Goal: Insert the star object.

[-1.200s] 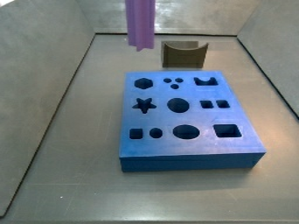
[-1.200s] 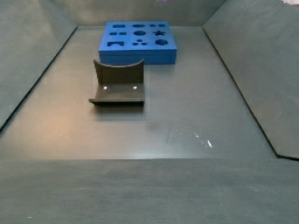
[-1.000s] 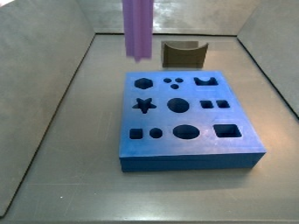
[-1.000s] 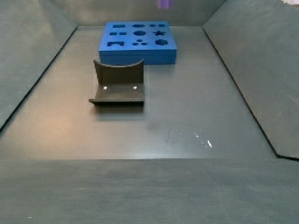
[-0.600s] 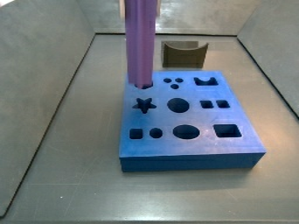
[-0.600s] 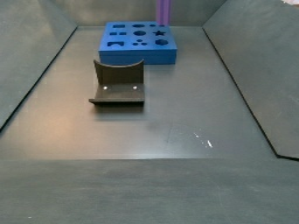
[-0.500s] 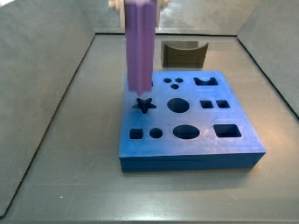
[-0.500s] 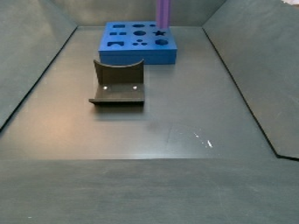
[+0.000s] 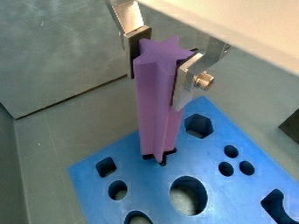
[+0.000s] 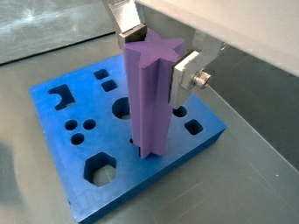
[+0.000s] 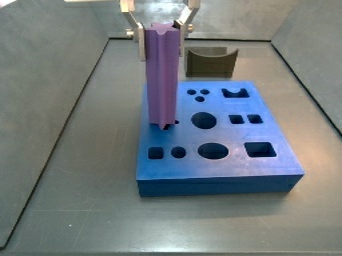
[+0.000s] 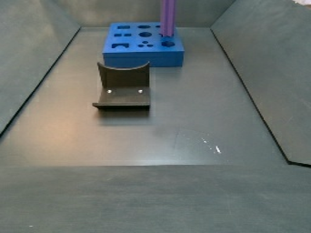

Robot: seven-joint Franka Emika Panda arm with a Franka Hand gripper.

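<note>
The grey floor [image 12: 183, 155] of the walled work area fills most of both side views, and the blue block [image 11: 214, 140] with its shaped holes sits on it at centre frame in a side view, and at the upper middle [image 12: 144, 45] in a side view. Nearer the middle there stands the dark brown curved piece [image 12: 123, 86], well apart from the block; it shows again at the top behind the block [image 11: 210, 61]. The star object [image 11: 162, 75] stands upright, upper centre, its lower end down at the block's star-shaped hole. Both wrist views show that tip meeting the hole's mouth [image 9: 158, 159], though how deep it sits I cannot tell. The gripper [image 9: 158, 52] is clamped on the prism's upper end, its silver fingers [image 10: 187, 74] pressed against opposite ridged sides. The insertion looks to be just starting. The main risk, I think, is rotation: if the star's points are turned slightly off the hole's points, pushing down would jam the ridges on the rim. A small tilt of so long a piece could wedge it, shove the block along the floor, or make it slip between the pads.
</note>
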